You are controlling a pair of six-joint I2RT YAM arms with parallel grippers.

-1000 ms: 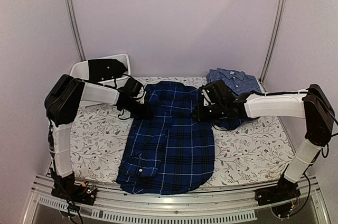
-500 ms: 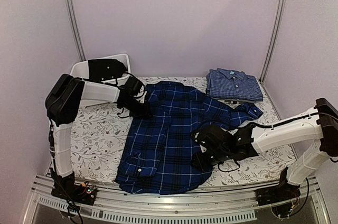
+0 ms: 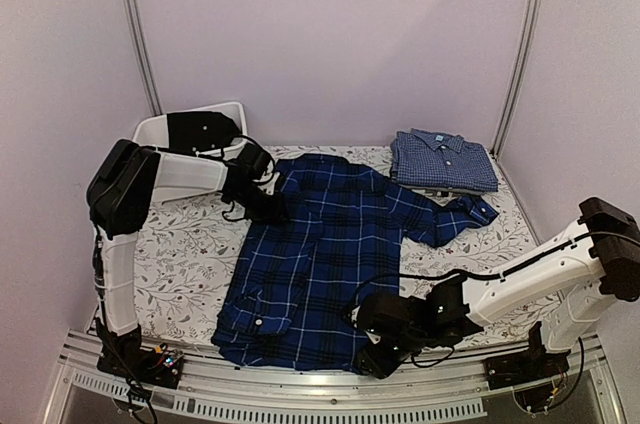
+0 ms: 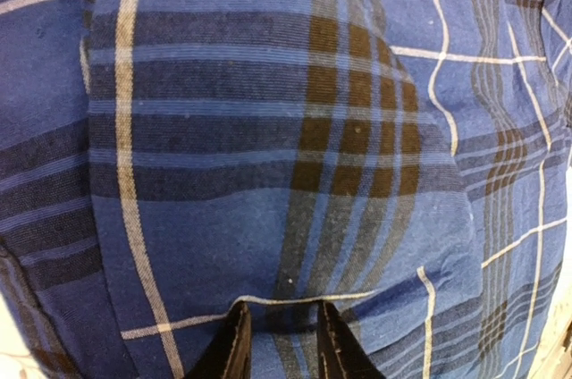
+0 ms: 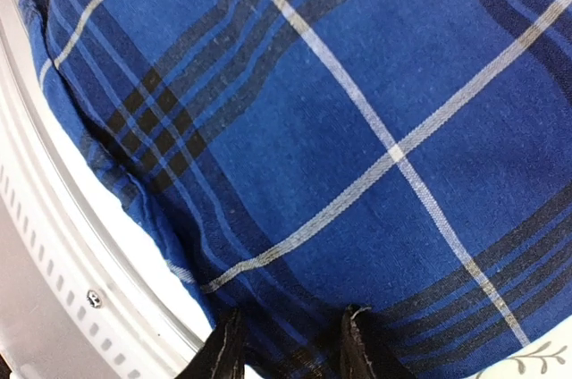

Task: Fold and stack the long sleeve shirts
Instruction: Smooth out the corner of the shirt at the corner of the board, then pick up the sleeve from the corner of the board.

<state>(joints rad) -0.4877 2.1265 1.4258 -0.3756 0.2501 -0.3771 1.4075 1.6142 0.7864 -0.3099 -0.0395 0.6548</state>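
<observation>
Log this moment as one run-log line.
left gripper: on navy-and-royal-blue plaid cloth shirt, far left edge | right gripper: at its near hem | grips: unclear | lighter blue checked shirt: folded, far right

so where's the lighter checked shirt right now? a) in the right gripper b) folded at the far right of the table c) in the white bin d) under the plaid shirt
b, the checked shirt lies folded, collar up, at the far right corner of the table, beyond the spread plaid shirt.
</observation>
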